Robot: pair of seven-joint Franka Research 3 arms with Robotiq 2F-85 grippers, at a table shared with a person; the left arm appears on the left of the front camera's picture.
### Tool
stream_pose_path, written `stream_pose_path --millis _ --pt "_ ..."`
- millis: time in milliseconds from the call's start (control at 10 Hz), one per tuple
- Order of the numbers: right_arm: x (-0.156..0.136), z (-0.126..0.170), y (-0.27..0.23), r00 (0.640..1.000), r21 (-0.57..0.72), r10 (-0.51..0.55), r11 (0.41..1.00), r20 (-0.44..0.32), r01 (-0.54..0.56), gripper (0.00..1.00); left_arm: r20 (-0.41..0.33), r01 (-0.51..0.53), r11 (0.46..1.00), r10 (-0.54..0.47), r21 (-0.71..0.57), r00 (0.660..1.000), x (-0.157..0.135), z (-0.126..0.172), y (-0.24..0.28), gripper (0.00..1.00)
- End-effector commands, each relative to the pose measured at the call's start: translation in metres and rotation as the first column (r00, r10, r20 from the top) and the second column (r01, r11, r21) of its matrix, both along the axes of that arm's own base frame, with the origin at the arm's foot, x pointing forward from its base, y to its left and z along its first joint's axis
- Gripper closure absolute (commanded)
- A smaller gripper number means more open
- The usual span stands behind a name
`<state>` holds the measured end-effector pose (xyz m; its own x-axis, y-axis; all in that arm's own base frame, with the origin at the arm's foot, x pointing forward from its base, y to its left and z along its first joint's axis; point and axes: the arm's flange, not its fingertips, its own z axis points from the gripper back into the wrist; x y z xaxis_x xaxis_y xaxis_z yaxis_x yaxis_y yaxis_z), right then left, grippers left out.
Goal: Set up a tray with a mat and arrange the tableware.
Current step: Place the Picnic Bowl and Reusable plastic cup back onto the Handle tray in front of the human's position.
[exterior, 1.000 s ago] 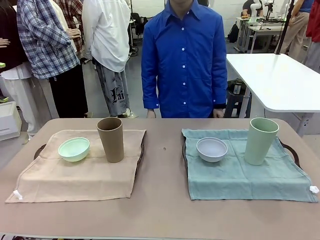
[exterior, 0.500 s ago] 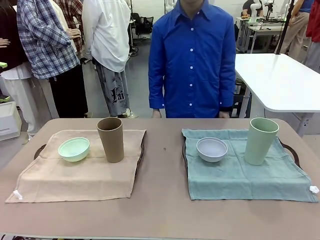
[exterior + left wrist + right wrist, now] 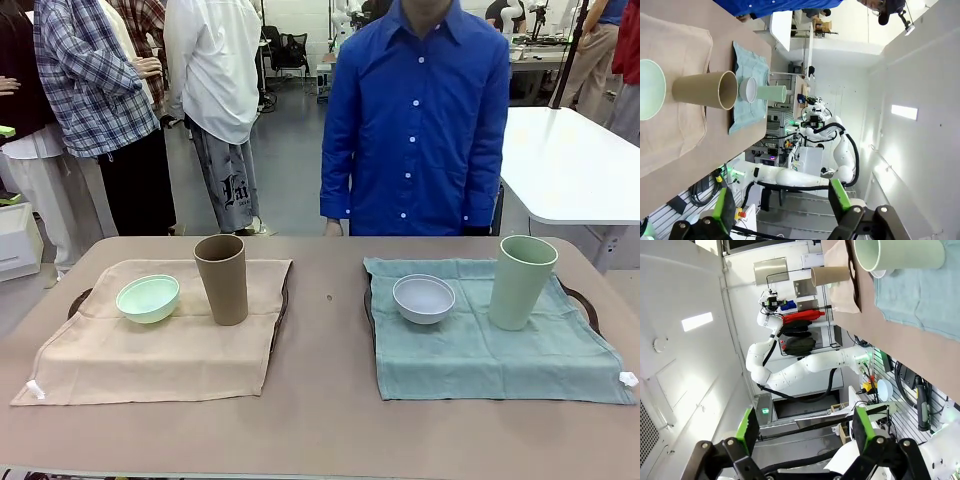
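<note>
Background trousers (image 3: 232, 178) lettered "Fai", partly readable.

I see the brown table (image 3: 320, 420) carrying two trays: the left tray (image 3: 77, 300) under a beige mat (image 3: 150, 360), the right tray (image 3: 588, 302) under a teal mat (image 3: 480, 365), well apart.

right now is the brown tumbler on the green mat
No, the brown tumbler stands on the beige mat, beside the mint bowl.
</note>
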<state>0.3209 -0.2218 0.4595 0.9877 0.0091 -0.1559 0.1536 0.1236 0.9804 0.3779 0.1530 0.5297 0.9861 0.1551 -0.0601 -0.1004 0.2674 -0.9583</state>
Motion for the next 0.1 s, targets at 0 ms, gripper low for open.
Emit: stream_pose_path --millis 0 --pt "-0.0014 -0.0003 -0.0006 1.0 0.006 0.0 1.0 0.0 0.0 0.0 -0.012 0.005 1.0 -0.006 -0.008 1.0 -0.0017 0.0031 0.0 0.0"
